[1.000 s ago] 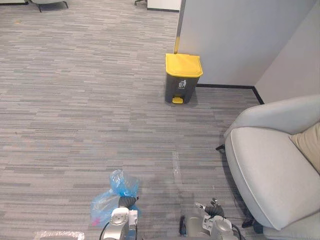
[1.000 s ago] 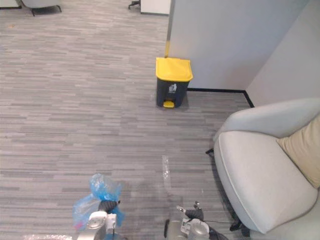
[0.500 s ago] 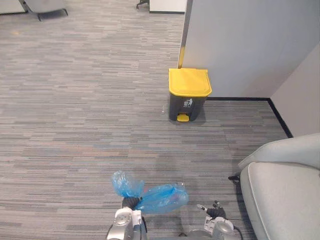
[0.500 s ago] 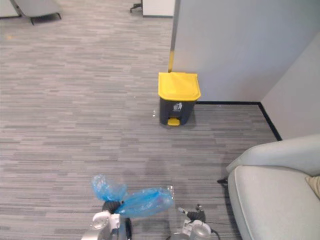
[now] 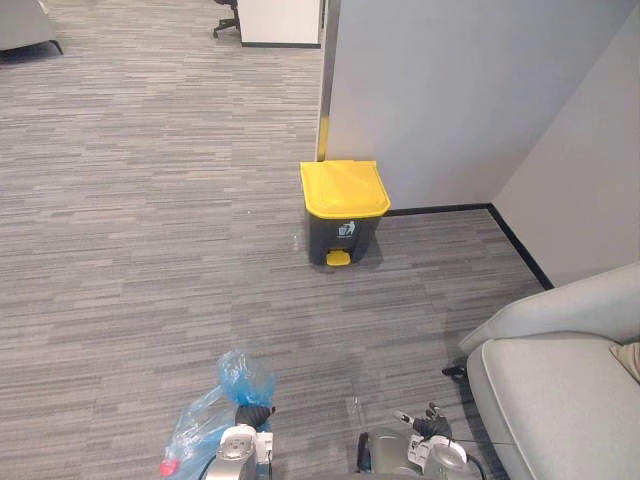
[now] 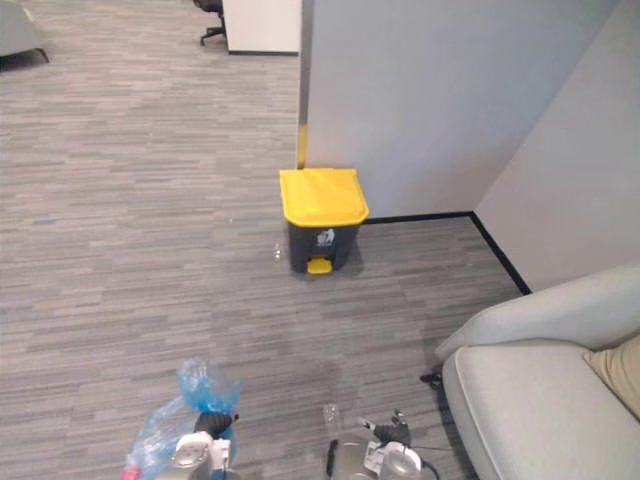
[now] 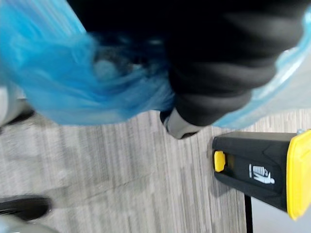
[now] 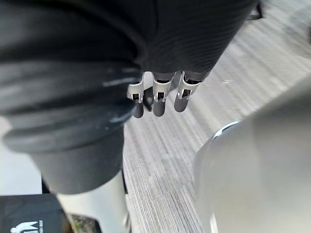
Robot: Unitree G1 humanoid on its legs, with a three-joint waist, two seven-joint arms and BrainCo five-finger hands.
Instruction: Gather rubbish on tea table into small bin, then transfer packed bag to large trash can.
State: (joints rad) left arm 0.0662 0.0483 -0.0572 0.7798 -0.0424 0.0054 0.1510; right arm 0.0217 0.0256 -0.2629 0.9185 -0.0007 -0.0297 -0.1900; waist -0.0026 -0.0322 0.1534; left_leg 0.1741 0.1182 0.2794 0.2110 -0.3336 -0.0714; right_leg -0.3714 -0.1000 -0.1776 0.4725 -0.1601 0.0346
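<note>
The floor (image 5: 130,200) is grey carpet in thin stripes. On it stands a can (image 5: 343,212), dark with a yellow lid and a yellow pedal, its back at the foot of a grey partition (image 5: 440,90). A small pale scrap (image 5: 293,241) lies just left of the can. A clear strip (image 6: 330,412) lies well in front of the can. A pale armchair (image 5: 560,390) stands in front of the can, off to its right. Far behind the can stands a white cabinet (image 5: 280,20).
</note>
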